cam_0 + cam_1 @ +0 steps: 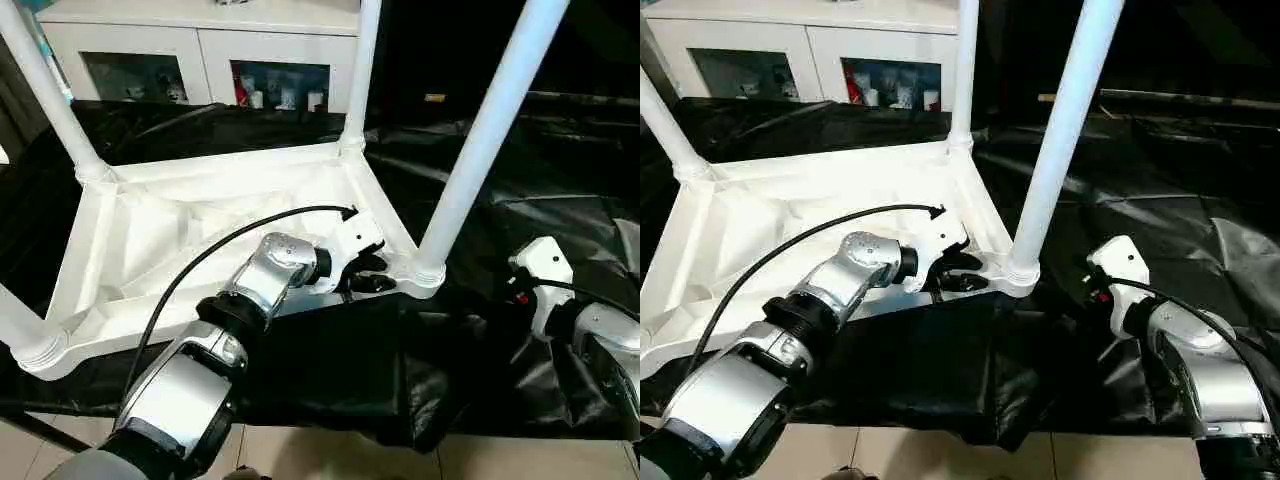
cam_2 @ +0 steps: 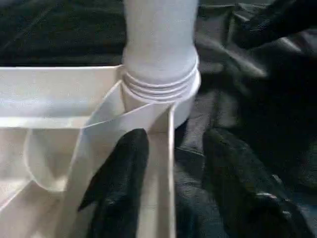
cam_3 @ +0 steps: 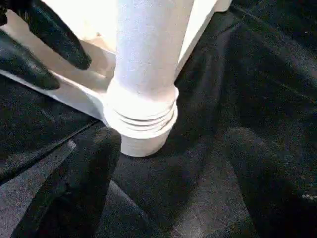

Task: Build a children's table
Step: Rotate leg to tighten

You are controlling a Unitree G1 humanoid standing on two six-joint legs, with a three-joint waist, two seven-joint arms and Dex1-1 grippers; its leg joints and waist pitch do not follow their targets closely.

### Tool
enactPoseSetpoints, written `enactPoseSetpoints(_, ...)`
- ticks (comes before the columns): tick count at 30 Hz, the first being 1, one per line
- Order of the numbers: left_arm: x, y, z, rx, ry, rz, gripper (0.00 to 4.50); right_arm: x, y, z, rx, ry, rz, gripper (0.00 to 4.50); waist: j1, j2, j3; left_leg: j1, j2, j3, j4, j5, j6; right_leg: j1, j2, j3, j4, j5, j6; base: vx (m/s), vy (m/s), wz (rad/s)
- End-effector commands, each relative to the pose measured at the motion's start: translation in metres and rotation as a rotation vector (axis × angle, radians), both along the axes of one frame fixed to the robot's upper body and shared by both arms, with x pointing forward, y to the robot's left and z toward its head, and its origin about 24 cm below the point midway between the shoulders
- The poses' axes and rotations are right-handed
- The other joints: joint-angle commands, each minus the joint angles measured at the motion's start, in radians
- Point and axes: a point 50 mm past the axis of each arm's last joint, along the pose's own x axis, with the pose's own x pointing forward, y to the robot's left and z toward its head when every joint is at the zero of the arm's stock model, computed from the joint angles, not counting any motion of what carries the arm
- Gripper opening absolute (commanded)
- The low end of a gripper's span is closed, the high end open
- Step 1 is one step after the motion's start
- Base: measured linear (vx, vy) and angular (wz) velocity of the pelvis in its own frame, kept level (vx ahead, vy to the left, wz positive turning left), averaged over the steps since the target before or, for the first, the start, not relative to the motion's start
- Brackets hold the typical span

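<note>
The white tabletop lies upside down on black sheeting, ribbed underside up. White tubular legs stand upright in its corner sockets. The nearest leg rises from the near right socket. My left gripper is at the tabletop's near rim, just left of that socket. Its black fingers straddle the rim wall, one inside and one outside, with gaps on both sides. My right gripper stands open right of the same socket, fingers spread wide and holding nothing.
Black plastic sheeting covers the work surface and hangs in folds at the front. Behind it stands a white cabinet with glass doors. A black cable arcs over my left forearm. Pale floor tiles show below.
</note>
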Motion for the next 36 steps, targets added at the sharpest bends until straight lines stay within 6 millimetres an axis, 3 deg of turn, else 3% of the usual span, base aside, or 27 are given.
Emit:
enactPoseSetpoints(1,0.001,-0.001,0.002,0.026,-0.015,-0.027,2.31,0.001,-0.001,0.001,-0.019,-0.005,0.000,3.73,0.001,-0.017,-0.068,0.010,0.053,-0.027,-0.063,-0.157,0.101,0.059,-0.065,0.041,-0.076,-0.201,-0.225,0.000,0.000,0.00)
enactPoseSetpoints(7,-0.002,0.001,-0.014,0.088,-0.018,0.005,2.31,0.001,-0.001,0.001,-0.031,-0.005,0.008,3.73,0.000,-0.016,-0.070,0.011,0.053,-0.027,-0.061,-0.148,0.110,0.059,-0.064,0.041,-0.073,-0.169,-0.228,0.000,0.000,0.00)
enactPoseSetpoints(10,0.001,0.003,-0.015,0.091,-0.019,0.056,1.97,0.001,-0.001,0.001,-0.032,-0.006,0.010,3.73,0.000,-0.015,-0.067,0.012,0.053,-0.026,-0.063,-0.167,0.104,0.058,-0.065,0.040,-0.077,-0.198,-0.228,0.000,0.000,0.00)
enactPoseSetpoints(17,0.004,0.006,-0.012,0.066,-0.017,0.072,1.27,0.000,0.000,0.000,-0.033,-0.003,0.016,3.73,-0.001,-0.018,-0.063,0.012,0.051,-0.028,-0.066,-0.197,0.086,0.057,-0.065,0.038,-0.089,-0.303,-0.188,0.000,0.000,0.00)
enactPoseSetpoints(22,0.001,0.007,-0.011,0.015,0.025,0.017,0.98,0.000,0.001,-0.001,-0.032,-0.001,0.026,3.73,-0.001,-0.018,-0.066,0.011,0.052,-0.028,-0.066,-0.181,0.092,0.055,-0.066,0.039,-0.086,-0.272,-0.193,0.000,0.000,0.00)
enactPoseSetpoints(25,-0.003,0.008,-0.015,0.018,0.054,-0.030,0.68,0.000,0.001,-0.001,-0.034,0.000,0.033,3.73,0.000,-0.016,-0.068,0.011,0.054,-0.028,-0.065,-0.159,0.105,0.056,-0.066,0.041,-0.078,-0.201,-0.220,0.000,0.000,0.00)
enactPoseSetpoints(26,-0.005,0.009,-0.017,0.027,0.065,-0.051,0.55,0.000,0.002,-0.001,-0.034,-0.001,0.037,3.73,-0.001,-0.028,-0.068,0.009,0.054,-0.026,-0.064,-0.154,0.112,0.058,-0.066,0.041,-0.076,-0.184,-0.229,0.000,0.000,0.00)
enactPoseSetpoints(27,-0.006,0.009,-0.018,0.030,0.071,-0.058,0.45,0.000,0.002,-0.001,-0.034,-0.001,0.039,3.73,0.001,-0.023,-0.069,0.010,0.054,-0.027,-0.064,-0.150,0.113,0.058,-0.068,0.041,-0.073,-0.182,-0.232,0.000,0.000,0.00)
enactPoseSetpoints(31,-0.014,0.014,-0.026,0.058,0.134,-0.133,0.12,0.000,0.003,0.000,-0.020,0.000,0.061,3.73,0.001,-0.020,-0.064,0.012,0.055,-0.025,-0.066,-0.171,0.109,0.056,-0.069,0.042,-0.080,-0.226,-0.227,0.000,0.000,0.00)
enactPoseSetpoints(34,-0.017,0.019,-0.028,0.066,0.152,-0.168,0.00,0.001,0.004,0.000,0.012,0.011,0.075,4.06,0.001,-0.018,-0.063,0.014,0.057,-0.026,-0.068,-0.189,0.099,0.054,-0.070,0.042,-0.082,-0.252,-0.225,0.000,0.000,0.00)
enactPoseSetpoints(35,-0.022,0.024,-0.028,0.053,0.147,-0.233,0.00,-0.001,0.008,0.002,0.067,0.021,0.112,4.06,0.000,-0.032,-0.061,0.015,0.057,-0.024,-0.068,-0.199,0.098,0.053,-0.069,0.041,-0.087,-0.279,-0.219,0.000,0.000,0.00)
enactPoseSetpoints(36,-0.022,0.024,-0.028,0.053,0.147,-0.233,0.00,-0.001,0.008,0.002,0.067,0.021,0.112,4.20,0.004,-0.025,-0.060,0.013,0.058,-0.027,-0.070,-0.199,0.098,0.055,-0.073,0.043,-0.085,-0.297,-0.213,0.000,0.000,0.00)
